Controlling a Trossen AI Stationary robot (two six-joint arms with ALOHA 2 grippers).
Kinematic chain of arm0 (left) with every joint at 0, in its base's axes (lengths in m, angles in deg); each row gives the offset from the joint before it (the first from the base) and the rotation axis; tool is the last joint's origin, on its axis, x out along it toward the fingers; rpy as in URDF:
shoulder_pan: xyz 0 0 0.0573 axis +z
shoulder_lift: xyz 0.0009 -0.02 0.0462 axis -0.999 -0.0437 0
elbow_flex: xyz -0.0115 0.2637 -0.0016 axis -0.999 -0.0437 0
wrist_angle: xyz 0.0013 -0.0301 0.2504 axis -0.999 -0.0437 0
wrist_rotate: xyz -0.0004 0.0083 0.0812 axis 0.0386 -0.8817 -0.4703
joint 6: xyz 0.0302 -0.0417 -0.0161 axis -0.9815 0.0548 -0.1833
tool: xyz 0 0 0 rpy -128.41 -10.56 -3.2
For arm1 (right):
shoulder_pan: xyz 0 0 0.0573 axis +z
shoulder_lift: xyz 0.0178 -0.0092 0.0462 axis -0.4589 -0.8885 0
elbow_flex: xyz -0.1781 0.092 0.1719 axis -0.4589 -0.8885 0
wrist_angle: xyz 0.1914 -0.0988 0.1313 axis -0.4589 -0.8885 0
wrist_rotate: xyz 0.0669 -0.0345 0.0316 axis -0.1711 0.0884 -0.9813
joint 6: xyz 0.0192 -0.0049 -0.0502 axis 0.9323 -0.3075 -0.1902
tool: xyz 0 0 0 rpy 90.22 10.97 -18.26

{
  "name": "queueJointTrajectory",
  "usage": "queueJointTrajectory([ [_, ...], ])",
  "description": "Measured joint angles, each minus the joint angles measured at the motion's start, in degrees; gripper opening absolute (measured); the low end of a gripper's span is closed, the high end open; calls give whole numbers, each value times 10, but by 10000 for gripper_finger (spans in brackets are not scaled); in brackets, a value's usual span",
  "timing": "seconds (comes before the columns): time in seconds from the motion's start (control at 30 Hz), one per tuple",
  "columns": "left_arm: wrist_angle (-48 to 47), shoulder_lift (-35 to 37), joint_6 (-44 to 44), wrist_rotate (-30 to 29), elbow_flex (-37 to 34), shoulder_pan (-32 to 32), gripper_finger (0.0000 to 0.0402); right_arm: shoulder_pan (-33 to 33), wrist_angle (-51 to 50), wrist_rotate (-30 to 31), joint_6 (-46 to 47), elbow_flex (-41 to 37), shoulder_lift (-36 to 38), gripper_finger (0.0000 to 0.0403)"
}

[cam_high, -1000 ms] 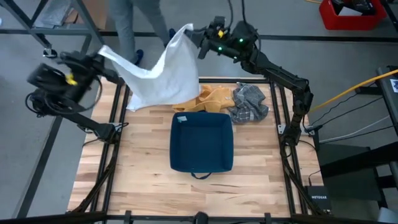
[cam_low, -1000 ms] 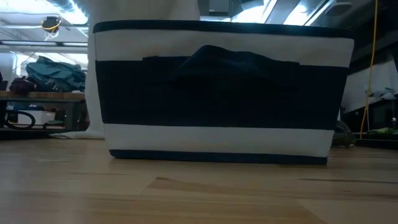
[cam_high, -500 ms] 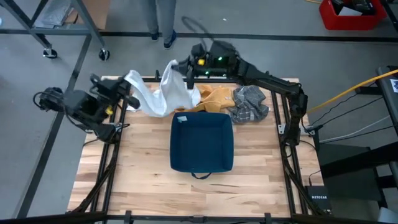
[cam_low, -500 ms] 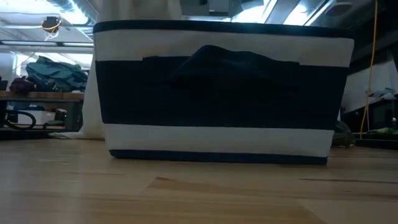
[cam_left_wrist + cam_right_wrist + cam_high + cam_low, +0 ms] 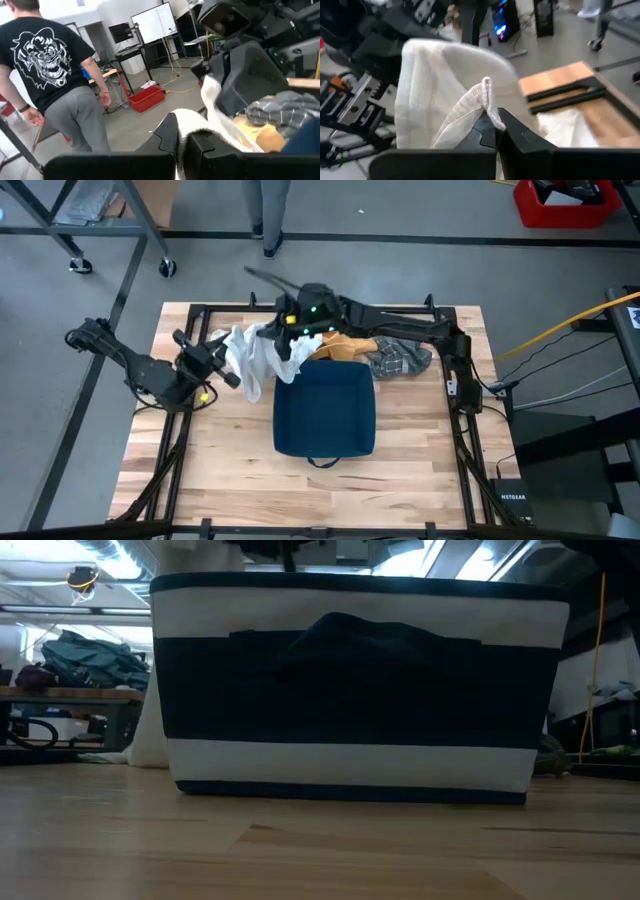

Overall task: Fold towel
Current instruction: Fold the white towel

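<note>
A white towel hangs bunched between my two grippers over the table's far left part, its lower folds beside the navy bin. My left gripper is shut on the towel's left end. My right gripper is shut on its right end, just past the bin's far left corner. In the low view the bin fills the picture, and the towel shows only as a white strip at its left side. My left gripper pinches an edge of the towel between its two fingers, coming level from the table's left. The cloth runs slack from there toward the right arm. My right gripper pinches a hemmed corner of the towel between its fingers. The corner sticks out past the fingertips and the rest drapes slack beside them.
A yellow cloth and a grey plaid cloth lie heaped at the table's far edge behind the bin. Bare wood lies near and left of the bin. A person stands beyond the far edge.
Both grippers came down from high above the far edge toward the table and closer together, the left moving right and nearer, the right moving nearer. The towel, spread wide in the air a second ago, now sags bunched and slack between them.
</note>
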Motion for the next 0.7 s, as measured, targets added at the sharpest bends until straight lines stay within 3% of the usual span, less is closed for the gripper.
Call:
queueJointTrajectory([
  [0.23, 1, 0, 17, 0, -47, -19, 0, 25, -26, 0, 0, 0, -42, 1],
  [0.7, -47, 0, 153, 0, -86, -51, 0, 34, -281, -5, -60, 0, -71, 1],
])
